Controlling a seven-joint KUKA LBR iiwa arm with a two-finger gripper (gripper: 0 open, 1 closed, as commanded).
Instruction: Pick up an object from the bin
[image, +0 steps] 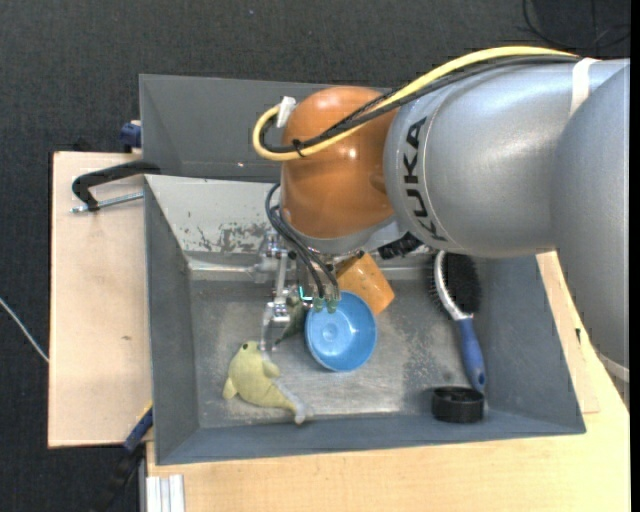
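My gripper (278, 318) hangs low over the bin floor at left of centre, under the orange wrist cover. Just below its tip lies a pale yellow plush animal (256, 379), close to the front wall. Right beside the gripper sits a blue bowl (342, 339), tilted with its hollow facing up; the gripper's metal parts are at the bowl's left rim. An orange cup (371, 284) lies behind the bowl, partly under the arm.
A hairbrush (462, 305) with a black head and blue handle lies along the right side. A black round cap (458, 404) rests in the front right corner. The arm covers the bin's back right part.
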